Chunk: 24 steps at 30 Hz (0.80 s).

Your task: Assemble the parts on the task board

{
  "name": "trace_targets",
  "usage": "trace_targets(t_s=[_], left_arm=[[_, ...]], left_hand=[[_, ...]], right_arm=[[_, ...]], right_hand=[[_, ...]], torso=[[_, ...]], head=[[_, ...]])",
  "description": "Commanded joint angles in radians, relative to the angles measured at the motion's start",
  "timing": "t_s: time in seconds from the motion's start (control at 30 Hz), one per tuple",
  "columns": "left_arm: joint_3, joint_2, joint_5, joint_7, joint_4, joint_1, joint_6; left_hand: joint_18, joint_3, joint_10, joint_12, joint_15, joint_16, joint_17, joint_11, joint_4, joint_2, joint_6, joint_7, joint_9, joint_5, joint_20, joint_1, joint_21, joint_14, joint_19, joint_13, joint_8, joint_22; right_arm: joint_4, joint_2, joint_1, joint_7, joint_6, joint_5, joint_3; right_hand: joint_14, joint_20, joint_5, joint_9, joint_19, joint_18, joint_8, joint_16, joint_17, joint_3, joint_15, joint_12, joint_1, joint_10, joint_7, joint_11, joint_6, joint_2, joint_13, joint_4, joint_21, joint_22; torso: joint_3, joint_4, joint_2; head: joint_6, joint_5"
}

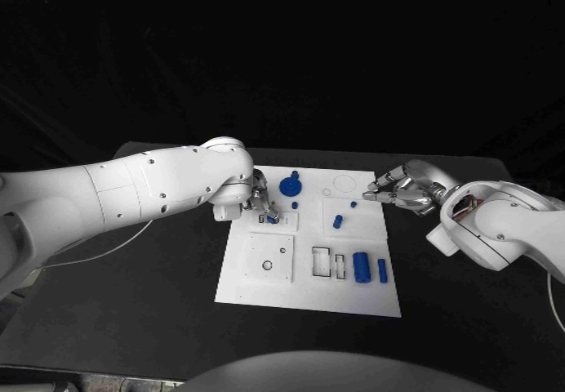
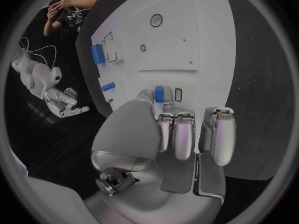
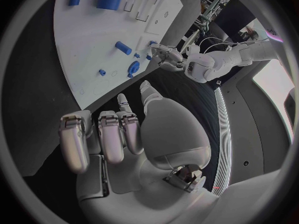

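- The left robot hand [image 1: 257, 204] is over the far-left part of the flat white rectangular task board [image 1: 265, 290], which lies on the black surface [image 1: 130, 327]. It pinches a small blue oblong part [image 2: 159, 93] at its fingertips.
- In the left wrist view the pinched part stands just beside a small dark-outlined rectangular slot [image 2: 179, 94] in the board. I judge the step in hand to be seating the part in that slot or one close by; whether it is already partly in cannot be told.
- To do this well: hold the part square to the slot outline, keep the pinch high so the fingertips clear the board, and press straight down, not at an angle. If it binds, lift a little and realign; do not force it.
- The right robot hand [image 1: 400, 189] hovers at the board's far-right edge, fingers loosely curled with nothing in them. It is best kept there, off the board, so it does not nudge it.
- Loose parts wait on the board: a blue round piece [image 1: 291, 184] just far of the left hand, a short blue peg [image 1: 338, 220] near the middle, and a thick blue cylinder [image 1: 362, 268] beside a slim blue bar [image 1: 383, 270] at the near right.
- The descending wrist should stay clear of the round piece, since a brush could shift it.
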Motion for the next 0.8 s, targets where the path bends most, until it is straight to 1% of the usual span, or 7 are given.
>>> trace_targets(t_s=[0.03, 0.13, 0.3, 0.43, 0.63, 0.7, 0.8], left_arm=[[0.000, 0.003, -0.013, -0.032, -0.002, -0.001, 0.003], [0.000, 0.004, -0.013, -0.029, -0.003, -0.001, 0.001], [0.000, 0.008, -0.013, -0.024, -0.005, -0.001, -0.004], [0.000, 0.010, -0.012, -0.021, -0.007, -0.002, -0.006], [0.000, 0.014, -0.006, -0.020, -0.012, -0.002, -0.003], [0.000, 0.015, -0.004, -0.020, -0.014, -0.002, 0.000], [0.000, 0.017, -0.003, -0.020, -0.015, -0.002, 0.000]], left_hand=[[-0.008, 0.005, 0.108, 0.002, -0.006, 0.003, 0.263, -0.005, 0.000, 0.004, 0.009, -0.005, 0.016, 0.003, -0.006, 0.010, 0.002, 0.106, 0.105, 0.261, 0.003, 0.263], [-0.008, 0.005, 0.108, 0.002, -0.006, 0.003, 0.263, -0.005, 0.000, 0.004, 0.009, -0.005, 0.016, 0.003, -0.006, 0.010, 0.002, 0.106, 0.105, 0.261, 0.002, 0.263], [-0.008, 0.006, 0.108, 0.002, -0.006, 0.003, 0.263, -0.005, 0.001, 0.005, 0.008, -0.004, 0.017, 0.002, -0.007, 0.010, 0.002, 0.106, 0.105, 0.261, 0.001, 0.263], [-0.008, 0.007, 0.108, 0.002, -0.006, 0.003, 0.263, -0.004, 0.001, 0.005, 0.008, -0.004, 0.017, 0.002, -0.007, 0.009, 0.002, 0.106, 0.105, 0.261, 0.001, 0.263], [-0.008, 0.008, 0.108, 0.002, -0.006, 0.003, 0.263, -0.004, 0.001, 0.006, 0.007, -0.004, 0.017, 0.002, -0.007, 0.009, 0.002, 0.106, 0.105, 0.261, 0.000, 0.263], [-0.008, 0.008, 0.108, 0.002, -0.006, 0.003, 0.263, -0.004, 0.001, 0.006, 0.007, -0.004, 0.017, 0.002, -0.007, 0.009, 0.002, 0.106, 0.105, 0.261, 0.000, 0.263], [-0.008, 0.009, 0.108, 0.002, -0.006, 0.003, 0.263, -0.004, 0.001, 0.006, 0.007, -0.003, 0.018, 0.002, -0.007, 0.008, 0.002, 0.106, 0.105, 0.261, 0.000, 0.263]], right_arm=[[0.001, 0.000, -0.001, -0.001, 0.014, -0.007, 0.000], [0.002, 0.001, -0.001, -0.002, 0.015, -0.007, 0.000], [0.002, 0.002, -0.001, -0.004, 0.016, -0.007, 0.000], [0.002, 0.001, -0.001, -0.005, 0.017, -0.007, 0.000], [0.001, 0.000, -0.001, -0.007, 0.018, -0.007, 0.000], [0.001, 0.000, -0.001, -0.007, 0.019, -0.007, 0.000], [0.002, 0.000, -0.001, -0.007, 0.019, -0.007, 0.000]], right_hand=[[0.106, 0.007, 0.004, 0.001, 0.105, -0.007, 0.004, 0.004, 0.263, -0.001, 0.006, -0.003, -0.001, 0.105, 0.001, 0.002, 0.007, 0.008, 0.263, 0.004, 0.004, 0.263], [0.106, 0.007, 0.004, 0.001, 0.105, -0.007, 0.004, 0.004, 0.263, -0.001, 0.006, -0.003, -0.001, 0.105, 0.001, 0.002, 0.007, 0.008, 0.263, 0.004, 0.004, 0.263], [0.106, 0.007, 0.004, 0.001, 0.105, -0.007, 0.004, 0.004, 0.263, -0.001, 0.006, -0.003, -0.001, 0.105, 0.001, 0.002, 0.007, 0.008, 0.263, 0.004, 0.004, 0.263], [0.106, 0.007, 0.004, 0.001, 0.105, -0.007, 0.004, 0.004, 0.263, -0.001, 0.006, -0.003, -0.001, 0.105, 0.001, 0.002, 0.007, 0.008, 0.263, 0.004, 0.004, 0.263], [0.106, 0.007, 0.004, 0.001, 0.105, -0.007, 0.004, 0.004, 0.263, -0.001, 0.006, -0.003, -0.001, 0.105, 0.001, 0.002, 0.007, 0.008, 0.263, 0.004, 0.004, 0.263], [0.106, 0.007, 0.004, 0.001, 0.105, -0.007, 0.003, 0.004, 0.263, -0.001, 0.007, -0.003, -0.002, 0.105, 0.002, 0.003, 0.007, 0.008, 0.263, 0.005, 0.004, 0.263], [0.106, 0.007, 0.003, 0.001, 0.105, -0.007, 0.003, 0.004, 0.263, -0.002, 0.007, -0.003, -0.002, 0.105, 0.002, 0.003, 0.007, 0.008, 0.263, 0.005, 0.004, 0.263]], torso=[[0.0004, -0.0009, 0.000], [0.0009, -0.0010, 0.000], [-0.0002, -0.0006, 0.000], [0.0003, -0.0014, 0.000], [0.0006, 0.0001, 0.000], [0.0009, -0.0009, 0.001], [0.0003, -0.0006, 0.000]], head=[[0.000, 0.001], [0.000, 0.000], [0.000, -0.003], [0.000, -0.003], [0.000, -0.004], [0.000, -0.004], [-0.001, -0.005]])
